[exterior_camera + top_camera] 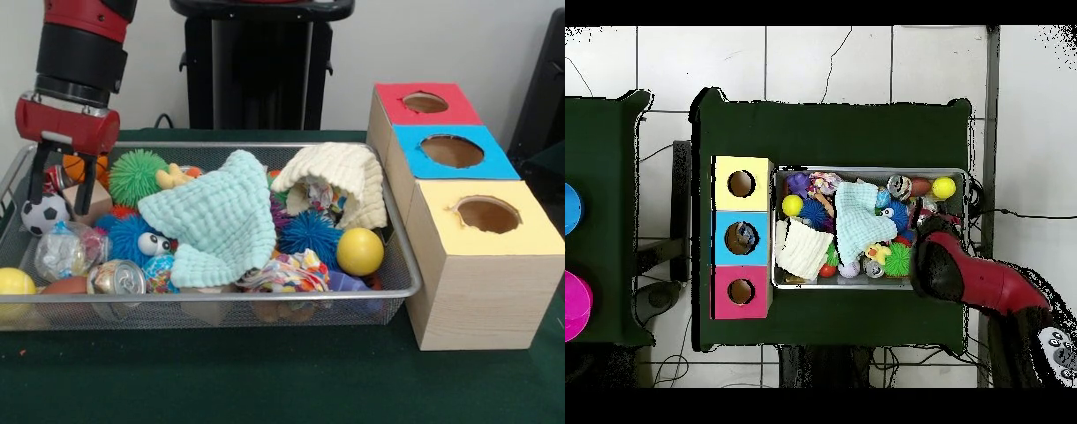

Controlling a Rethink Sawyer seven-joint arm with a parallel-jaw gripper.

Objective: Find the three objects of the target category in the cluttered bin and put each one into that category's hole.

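Here, on your green desk (265,371), the bin (221,303) sits just left of the boxes in the front view, the blue hole (451,151) lies between red and yellow, and the hand (62,190), fingers apart, hangs over the bin's left end.

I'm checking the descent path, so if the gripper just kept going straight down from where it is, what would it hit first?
Probably the clear plastic bag. The gripper points down at a slant over the bin's far corner with its fingers open, and one tip sits right above the bag, with an orange ball farther back. Depth is unclear from the front view.
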